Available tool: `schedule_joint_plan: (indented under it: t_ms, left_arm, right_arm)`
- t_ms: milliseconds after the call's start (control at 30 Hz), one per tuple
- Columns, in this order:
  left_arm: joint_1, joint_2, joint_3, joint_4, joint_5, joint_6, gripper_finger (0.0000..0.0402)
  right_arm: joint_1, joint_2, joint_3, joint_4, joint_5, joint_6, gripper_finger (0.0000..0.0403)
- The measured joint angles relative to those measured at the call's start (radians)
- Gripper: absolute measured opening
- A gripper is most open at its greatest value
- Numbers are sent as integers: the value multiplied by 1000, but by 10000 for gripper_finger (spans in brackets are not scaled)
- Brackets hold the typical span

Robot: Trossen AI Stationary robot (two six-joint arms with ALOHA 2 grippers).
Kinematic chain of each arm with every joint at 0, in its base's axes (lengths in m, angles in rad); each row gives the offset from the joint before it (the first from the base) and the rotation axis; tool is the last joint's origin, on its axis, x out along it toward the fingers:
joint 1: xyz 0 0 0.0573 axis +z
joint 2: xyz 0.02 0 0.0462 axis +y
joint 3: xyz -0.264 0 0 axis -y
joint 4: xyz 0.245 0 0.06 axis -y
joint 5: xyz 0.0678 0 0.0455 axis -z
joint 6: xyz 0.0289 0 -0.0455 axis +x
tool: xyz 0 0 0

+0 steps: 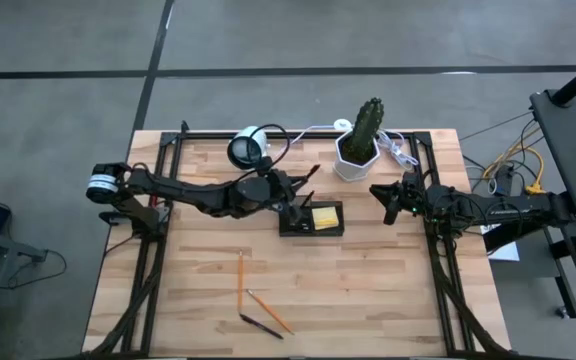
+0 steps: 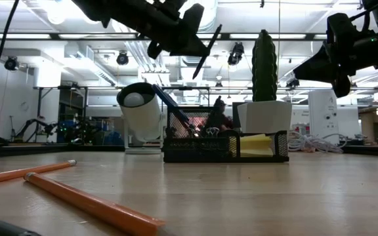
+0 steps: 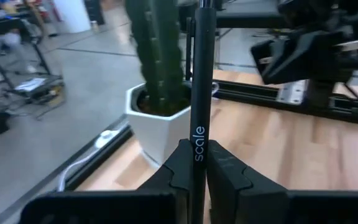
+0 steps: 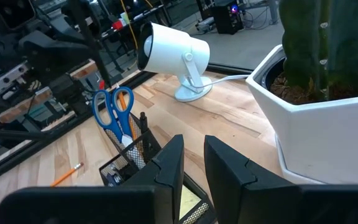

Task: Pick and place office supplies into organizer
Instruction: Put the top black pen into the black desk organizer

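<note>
Black slim pen [image 3: 199, 93] marked "scale" was pinched between the left gripper's [image 1: 296, 197] pressed-together fingers, held above the black mesh organizer tray [image 1: 311, 219] near the wooden table's [image 1: 368, 290] far-edge middle, so I judged this the carry-and-drop step. Next move called for lowering the pen into a free compartment beside the blue-handled scissors [image 4: 114, 112] and yellow sticky pad [image 2: 254, 145]. Right gripper [image 1: 392, 203] hovered near the right edge, fingers slightly parted and empty; white hexagonal cactus pot [image 1: 356, 155] crowded the far side, while the near side by the orange pencils [image 1: 241, 280] lay open.
</note>
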Motion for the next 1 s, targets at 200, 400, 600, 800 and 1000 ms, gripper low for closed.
schedule_joint_plan:
  t_ms: [200, 400, 600, 800, 1000]
  left_arm:
    - [2, 0, 0, 0, -83, -37, 10]
    - [4, 53, -2, 74, -88, -108, 10]
    - [4, 144, 1, 156, -85, -121, 10]
    - [3, 181, 0, 153, -86, -127, 10]
    - [-6, 194, 0, 133, -88, -126, 10]
  right_arm:
    - [0, 0, 0, 0, 0, 0, 54]
    - [0, 1, 0, 0, 0, 1, 54]
    - [0, 6, 0, -2, -1, 8, 54]
    - [0, 5, 0, -11, -1, 36, 54]
    - [0, 5, 0, -17, -8, 36, 54]
